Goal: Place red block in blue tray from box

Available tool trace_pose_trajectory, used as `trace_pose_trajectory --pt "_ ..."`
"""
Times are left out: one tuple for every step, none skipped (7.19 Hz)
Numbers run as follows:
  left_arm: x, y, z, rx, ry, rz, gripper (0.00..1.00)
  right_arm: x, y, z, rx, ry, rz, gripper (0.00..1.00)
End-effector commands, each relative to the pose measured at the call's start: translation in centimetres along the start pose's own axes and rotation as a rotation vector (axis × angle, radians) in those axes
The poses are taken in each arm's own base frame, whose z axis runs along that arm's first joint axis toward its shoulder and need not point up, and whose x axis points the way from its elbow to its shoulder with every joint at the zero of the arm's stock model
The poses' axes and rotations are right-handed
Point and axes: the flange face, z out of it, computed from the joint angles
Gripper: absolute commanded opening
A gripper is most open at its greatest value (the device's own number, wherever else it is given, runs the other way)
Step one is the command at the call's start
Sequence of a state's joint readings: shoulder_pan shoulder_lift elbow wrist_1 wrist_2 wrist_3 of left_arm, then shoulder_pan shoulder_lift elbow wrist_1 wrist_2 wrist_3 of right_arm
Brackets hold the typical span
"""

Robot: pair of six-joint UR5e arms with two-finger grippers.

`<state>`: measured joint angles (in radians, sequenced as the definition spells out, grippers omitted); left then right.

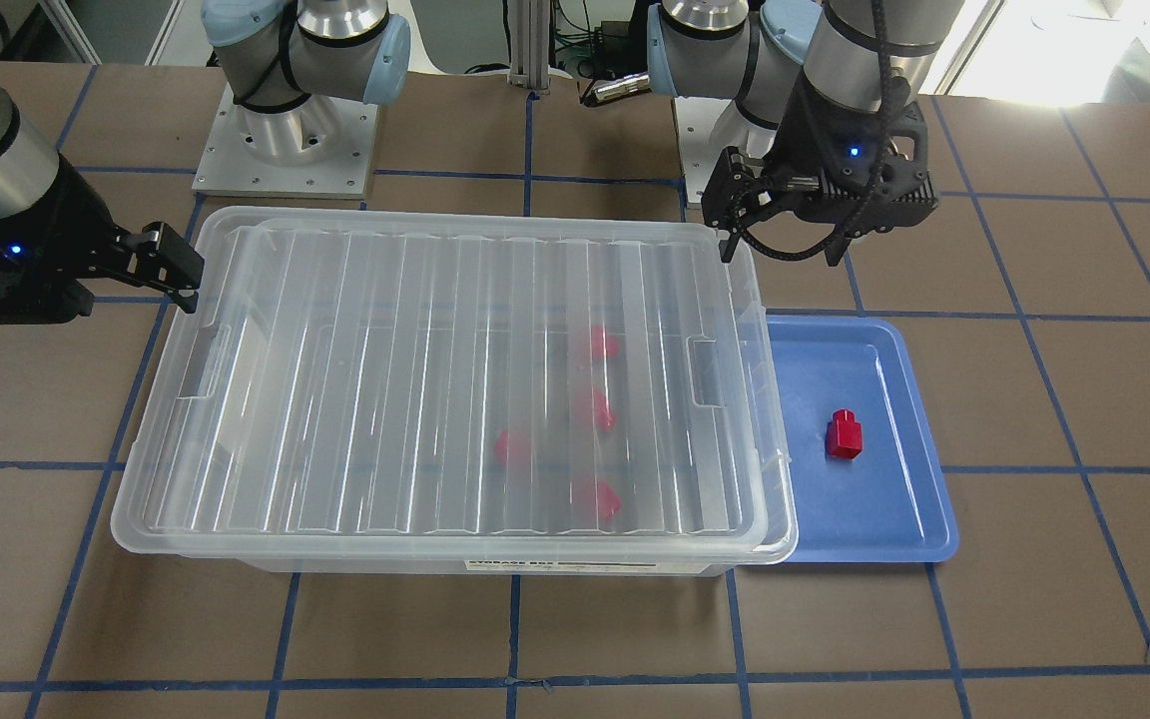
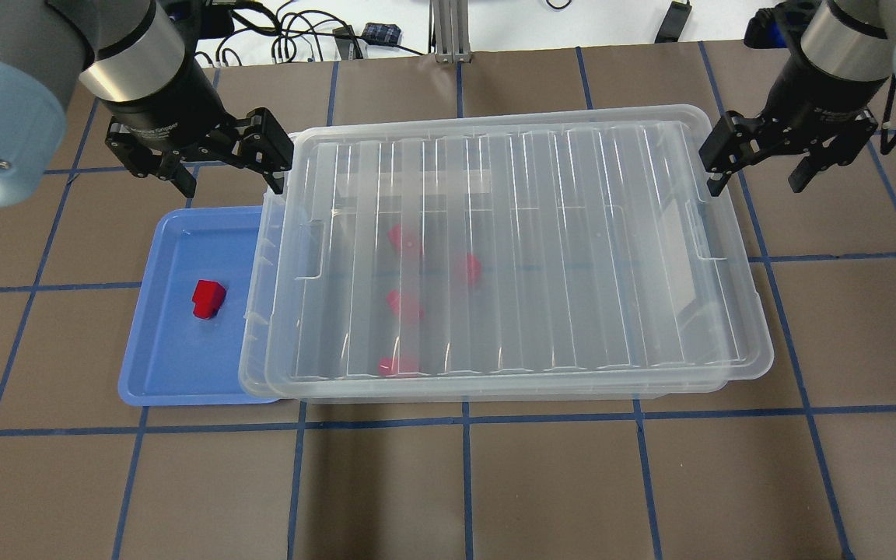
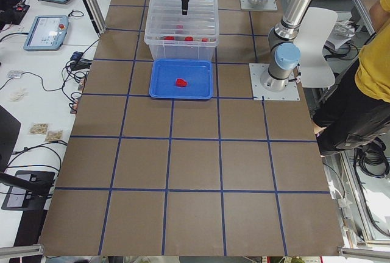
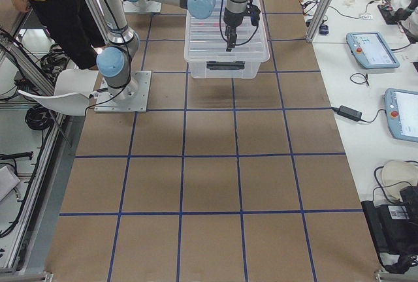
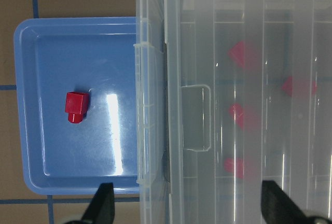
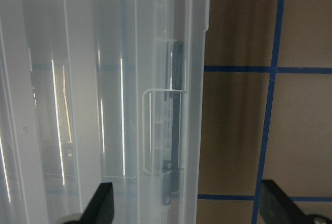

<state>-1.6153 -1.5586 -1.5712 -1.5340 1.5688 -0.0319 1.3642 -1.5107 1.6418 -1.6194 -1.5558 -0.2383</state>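
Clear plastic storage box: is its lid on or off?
On. The ribbed clear lid lies flat across the transparent plastic box; small red blocks inside show only blurred through it.

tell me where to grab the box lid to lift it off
The lid is broad, flat and ribbed, so its middle gives jaws nothing to close on. Probably best: pinch the rim at each short end, by the handle notches, coming in from outside.
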Motion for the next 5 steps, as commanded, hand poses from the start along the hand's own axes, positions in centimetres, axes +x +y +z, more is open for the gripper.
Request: trace_pose_trajectory --pt "-0.1 0.0 0.2 -0.004 -0.001 0.001 1.00 1.1 0.0 3.0 0.021 0.005 -0.045 1.00" --pt "-0.1 0.0 0.4 -0.009 -0.001 0.001 1.00 1.2 0.0 3.7 0.042 0.015 -0.046 1.00" --pt "-0.1 0.0 0.5 -0.009 -0.002 0.001 1.00 1.1 0.2 4.8 0.027 0.007 -0.045 1.00" --pt "-0.2 0.0 0.5 -0.009 -0.002 0.000 1.00 1.1 0.3 5.4 0.033 0.007 -0.043 1.00" --pt "-0.3 0.0 0.5 -0.009 -0.001 -0.003 1.00 1.2 0.2 5.5 0.037 0.010 -0.043 1.00"
